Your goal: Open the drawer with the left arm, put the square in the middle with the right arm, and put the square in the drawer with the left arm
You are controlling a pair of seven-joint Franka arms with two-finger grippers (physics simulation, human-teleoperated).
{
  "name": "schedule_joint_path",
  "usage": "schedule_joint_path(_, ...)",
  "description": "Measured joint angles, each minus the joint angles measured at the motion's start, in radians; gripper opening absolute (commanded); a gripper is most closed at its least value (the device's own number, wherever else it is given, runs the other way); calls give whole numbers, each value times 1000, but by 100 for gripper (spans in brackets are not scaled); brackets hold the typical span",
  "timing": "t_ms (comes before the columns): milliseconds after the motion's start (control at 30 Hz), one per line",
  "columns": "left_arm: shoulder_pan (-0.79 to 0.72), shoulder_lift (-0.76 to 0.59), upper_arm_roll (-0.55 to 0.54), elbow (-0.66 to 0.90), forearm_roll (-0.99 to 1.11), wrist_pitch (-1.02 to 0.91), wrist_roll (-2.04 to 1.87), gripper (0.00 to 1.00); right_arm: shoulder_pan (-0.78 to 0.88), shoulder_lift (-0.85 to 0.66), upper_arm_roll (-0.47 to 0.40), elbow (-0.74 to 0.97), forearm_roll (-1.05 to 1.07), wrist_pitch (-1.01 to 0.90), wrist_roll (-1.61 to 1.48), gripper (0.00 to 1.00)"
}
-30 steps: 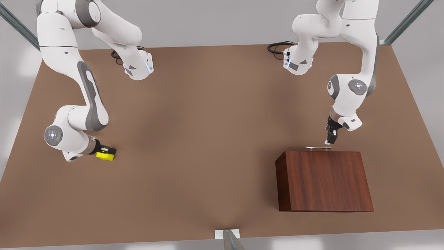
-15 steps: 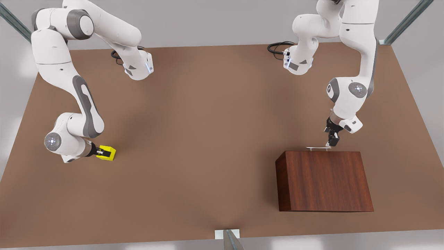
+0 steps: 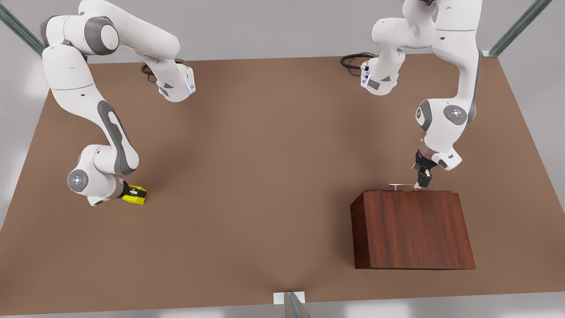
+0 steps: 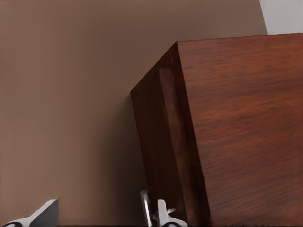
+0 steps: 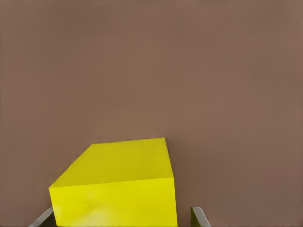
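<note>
White jointed arms (image 3: 90, 95), grey joint covers, black cables (image 3: 353, 59)

Matte brown tabletop (image 3: 265, 176). Wood-grain cabinet (image 3: 412, 229) resting at front view's right; yellow cube (image 3: 136, 197) at left. Well apart.

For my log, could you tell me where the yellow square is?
The square sits on the table at the front view's left, between the right gripper's fingers.

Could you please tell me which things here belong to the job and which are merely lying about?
Job: drawer with handle, left hand at it; yellow square at right hand.
Lying about: black cables, table.
</note>
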Motion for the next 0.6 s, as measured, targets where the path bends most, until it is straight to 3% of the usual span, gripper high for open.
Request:
schedule_joint_path(33, 0, -5, 1, 0, 1, -3, -1, 100, 2, 4, 0, 4, -4, 6, 0, 97)
schedule_joint_path(133, 7, -7, 1, 0, 2, -3, -2, 100, 5, 5, 0, -6, -6, 22, 2, 83)
schedule_joint_path(200, 1, -11, 1, 1, 2, -2, -7, 100, 6, 11, 0, -6, -6, 25, 2, 83)
schedule_joint_path(400, -64, -1, 1, 2, 1, 1, -19, 100, 6, 13, 0, -3, -6, 29, 2, 59)
schedule_joint_path(600, -58, 11, 1, 0, 1, -3, -20, 100, 8, 0, 1, -1, -3, 18, -1, 59)
